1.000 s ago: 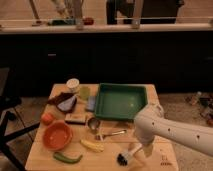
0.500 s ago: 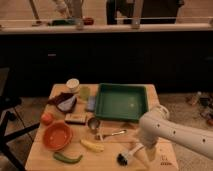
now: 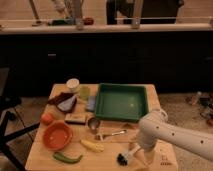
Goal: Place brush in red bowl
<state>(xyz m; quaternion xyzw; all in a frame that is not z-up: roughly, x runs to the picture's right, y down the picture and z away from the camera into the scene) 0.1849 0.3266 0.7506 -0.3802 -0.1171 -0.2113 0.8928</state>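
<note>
Gripper: two-finger gripper (image 3: 137, 150) hung low at the table's 5 o'clock edge, under the white arm (image 3: 172, 137); opening could not be told.
Brush: slim white-handled brush (image 3: 127, 156), black bristle head toward 7 o'clock, lay on the wooden table (image 3: 45, 157) right at the gripper; grip not discernible.
Bowl: round orange-red shallow bowl (image 3: 57, 135) sat at the table's 8 o'clock, well apart from the brush.
Tray: green rectangular tray (image 3: 121, 101) stood at 12 o'clock of the gripper.
Between: small silvery metal utensil (image 3: 111, 134) and yellow banana (image 3: 92, 145).
</note>
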